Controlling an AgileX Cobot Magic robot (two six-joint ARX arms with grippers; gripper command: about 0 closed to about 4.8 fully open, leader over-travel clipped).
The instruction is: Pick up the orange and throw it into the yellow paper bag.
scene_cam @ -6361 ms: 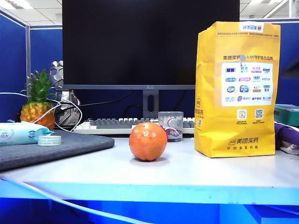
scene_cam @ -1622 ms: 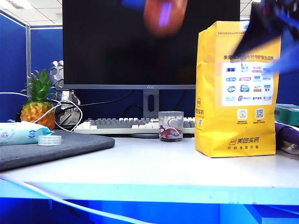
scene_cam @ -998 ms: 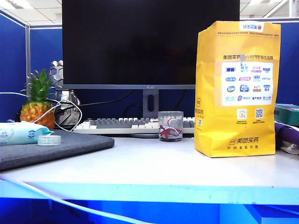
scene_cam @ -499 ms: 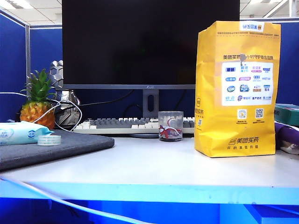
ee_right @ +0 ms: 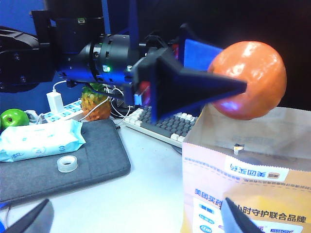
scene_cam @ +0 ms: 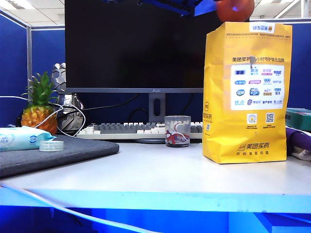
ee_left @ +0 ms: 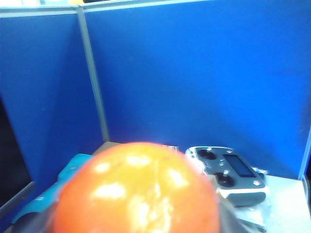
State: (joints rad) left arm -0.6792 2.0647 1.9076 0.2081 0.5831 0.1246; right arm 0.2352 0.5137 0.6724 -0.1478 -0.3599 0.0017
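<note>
We held the orange point(ee_right: 248, 80) between the spread fingers of our left end effector point(ee_right: 214, 82), directly above the yellow paper bag's point(ee_right: 233, 194) open mouth, so it could drop in. Our right end effector point(ee_right: 136, 218) waited nearby, spread, empty.

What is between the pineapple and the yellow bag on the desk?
In the exterior view, a small glass cup stands between the pineapple and the yellow paper bag, with a keyboard behind.
</note>
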